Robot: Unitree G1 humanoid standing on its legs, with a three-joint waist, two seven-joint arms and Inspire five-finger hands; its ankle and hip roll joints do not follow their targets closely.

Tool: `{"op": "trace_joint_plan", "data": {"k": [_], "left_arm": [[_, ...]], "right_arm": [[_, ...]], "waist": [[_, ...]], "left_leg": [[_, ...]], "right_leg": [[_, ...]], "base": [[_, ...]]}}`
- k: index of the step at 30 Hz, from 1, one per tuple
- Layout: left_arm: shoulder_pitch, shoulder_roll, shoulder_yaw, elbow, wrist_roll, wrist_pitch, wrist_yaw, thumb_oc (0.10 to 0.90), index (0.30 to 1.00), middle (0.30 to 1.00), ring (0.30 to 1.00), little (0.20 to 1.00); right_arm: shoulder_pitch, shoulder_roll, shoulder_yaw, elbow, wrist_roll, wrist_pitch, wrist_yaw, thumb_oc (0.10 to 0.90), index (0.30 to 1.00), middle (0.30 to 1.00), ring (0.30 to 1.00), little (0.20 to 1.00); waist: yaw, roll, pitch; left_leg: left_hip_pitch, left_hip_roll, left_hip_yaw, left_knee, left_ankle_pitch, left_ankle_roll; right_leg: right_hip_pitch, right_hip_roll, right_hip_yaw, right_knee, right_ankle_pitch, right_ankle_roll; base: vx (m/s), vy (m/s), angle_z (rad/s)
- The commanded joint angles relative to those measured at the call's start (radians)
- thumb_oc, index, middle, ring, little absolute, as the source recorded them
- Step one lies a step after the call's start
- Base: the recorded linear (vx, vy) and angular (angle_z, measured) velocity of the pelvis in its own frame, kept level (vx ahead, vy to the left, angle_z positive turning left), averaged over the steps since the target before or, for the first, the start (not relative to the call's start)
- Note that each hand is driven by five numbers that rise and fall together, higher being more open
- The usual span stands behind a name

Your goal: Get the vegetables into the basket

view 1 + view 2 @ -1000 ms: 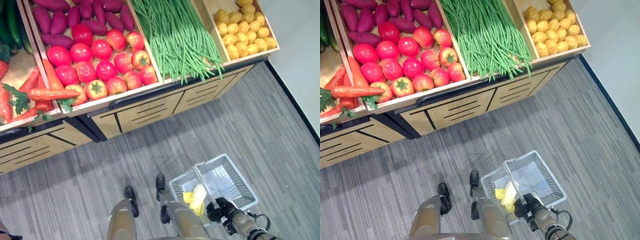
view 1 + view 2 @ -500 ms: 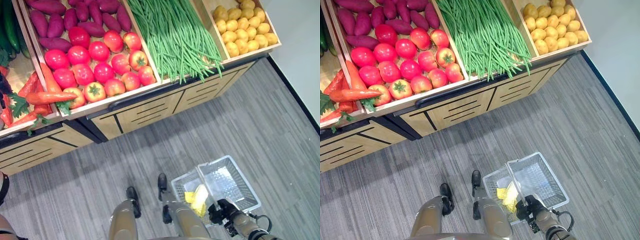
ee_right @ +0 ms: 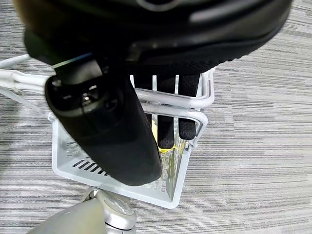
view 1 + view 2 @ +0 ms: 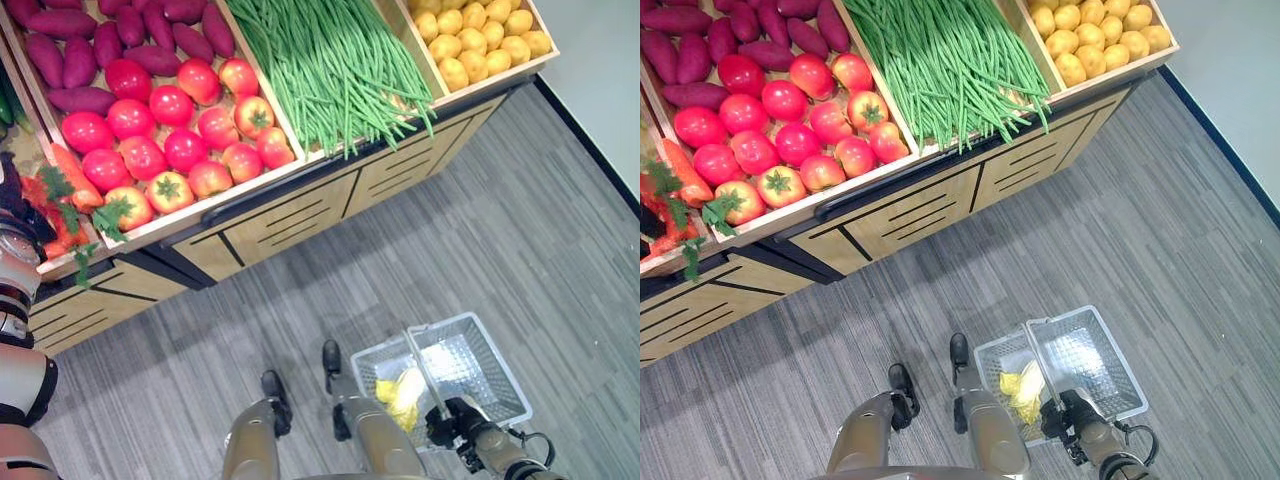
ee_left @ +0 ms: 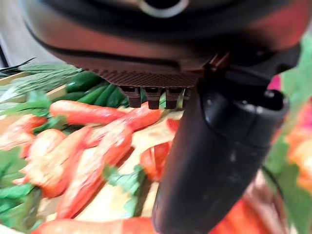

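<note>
Grey floor point(image 4: 520, 220); right hand point(image 3: 165, 112) curled round basket point(image 4: 490, 375) handle. Left hand point(image 4: 20, 205) over carrots point(image 5: 83, 161); open and empty.

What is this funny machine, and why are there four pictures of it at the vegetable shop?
It is a walking robot with two arms and dark hands. Two pictures come from cameras in its head, looking down; the other two come from little cameras on its wrists.

In front of it stands a wooden vegetable stand with purple sweet potatoes, tomatoes, green beans, potatoes and carrots.

Its right hand is curled around the handle of a light grey plastic basket, which has something yellow inside.

Its left hand reaches over the carrots. Its wrist camera shows the thumb and fingertips above them, with cucumbers behind; it is open and not gripping anything yet.
</note>
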Motion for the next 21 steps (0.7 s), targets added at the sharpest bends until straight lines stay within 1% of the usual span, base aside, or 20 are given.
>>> {"op": "trace_joint_plan", "data": {"k": [1, 7, 9, 10, 15, 16, 17, 18, 21], "left_arm": [[-0.060, 0.078, 0.035, 0.023, 0.004, 0.008, 0.034, 0.900, 1.000, 1.000, 1.000, 1.000], [-0.084, 0.106, 0.014, 0.084, 0.013, 0.013, 0.019, 0.900, 1.000, 1.000, 1.000, 1.000], [-0.116, 0.120, -0.006, 0.104, 0.015, 0.013, 0.014, 0.900, 1.000, 1.000, 1.000, 1.000], [-0.118, 0.120, -0.008, 0.105, 0.014, 0.013, 0.014, 0.900, 1.000, 1.000, 1.000, 1.000], [-0.195, 0.141, -0.078, 0.108, 0.026, 0.010, 0.010, 0.900, 1.000, 1.000, 1.000, 1.000], [-0.217, 0.139, -0.100, 0.104, 0.032, 0.009, 0.008, 0.761, 0.805, 0.805, 0.805, 0.805], [-0.227, 0.138, -0.111, 0.098, 0.034, 0.008, 0.008, 0.459, 0.382, 0.382, 0.382, 0.382], [-0.246, 0.134, -0.133, 0.084, 0.037, 0.005, 0.010, 0.400, 0.300, 0.300, 0.300, 0.300], [-0.257, 0.124, -0.148, 0.064, 0.031, 0.002, 0.014, 0.400, 0.300, 0.300, 0.300, 0.300]], "right_arm": [[0.055, -0.087, 0.021, 0.048, -0.020, 0.032, -0.003, 0.400, 0.300, 0.300, 0.300, 0.300], [0.052, -0.087, 0.031, 0.042, -0.009, 0.030, -0.001, 0.400, 0.300, 0.300, 0.300, 0.300], [0.053, -0.088, 0.039, 0.038, -0.003, 0.025, 0.002, 0.400, 0.300, 0.300, 0.300, 0.300], [0.053, -0.088, 0.039, 0.039, -0.003, 0.025, 0.002, 0.400, 0.300, 0.300, 0.300, 0.300], [0.052, -0.086, 0.058, 0.026, 0.009, 0.015, 0.008, 0.400, 0.300, 0.300, 0.300, 0.300], [0.053, -0.084, 0.062, 0.024, 0.011, 0.013, 0.009, 0.400, 0.300, 0.300, 0.300, 0.300], [0.052, -0.082, 0.064, 0.024, 0.015, 0.012, 0.010, 0.400, 0.300, 0.300, 0.300, 0.300], [0.052, -0.078, 0.071, 0.022, 0.021, 0.010, 0.013, 0.400, 0.300, 0.300, 0.300, 0.300], [0.050, -0.075, 0.078, 0.019, 0.026, 0.007, 0.014, 0.400, 0.300, 0.300, 0.300, 0.300]], "waist": [[0.000, 0.025, -0.009], [-0.002, 0.008, 0.000], [-0.004, -0.004, 0.002], [-0.004, -0.004, 0.002], [-0.012, -0.020, -0.003], [-0.014, -0.022, -0.005], [-0.015, -0.024, -0.006], [-0.015, -0.027, -0.007], [-0.017, -0.029, -0.009]], "left_leg": [[0.008, -0.022, -0.111, -0.089, 0.022, -0.020], [-0.047, -0.011, -0.125, -0.060, 0.022, -0.020], [-0.080, -0.003, -0.133, -0.040, 0.017, -0.020], [-0.082, -0.002, -0.134, -0.039, 0.017, -0.020], [-0.138, 0.010, -0.150, -0.004, 0.005, -0.018], [-0.151, 0.012, -0.153, 0.000, 0.003, -0.018], [-0.159, 0.013, -0.155, 0.007, 0.001, -0.018], [-0.173, 0.015, -0.161, 0.018, -0.004, -0.015], [-0.186, 0.016, -0.167, 0.025, -0.008, -0.014]], "right_leg": [[0.051, -0.037, -0.034, 0.046, -0.137, 0.116], [0.020, -0.033, -0.047, 0.047, -0.128, 0.116], [-0.001, -0.030, -0.052, 0.050, -0.124, 0.115], [-0.002, -0.030, -0.052, 0.050, -0.124, 0.115], [-0.035, -0.022, -0.058, 0.052, -0.113, 0.117], [-0.043, -0.021, -0.060, 0.052, -0.111, 0.118], [-0.050, -0.020, -0.060, 0.053, -0.109, 0.118], [-0.057, -0.020, -0.060, 0.055, -0.108, 0.119], [-0.066, -0.021, -0.061, 0.055, -0.107, 0.119]], "base": [[0.00, 0.000, 0.00], [0.01, 0.001, 0.02], [0.00, 0.005, 0.05], [0.00, 0.012, 0.05], [0.00, 0.033, 0.07], [0.00, 0.041, 0.15], [0.01, 0.062, 0.10], [0.01, 0.057, 0.05], [0.02, 0.049, -0.04]]}}
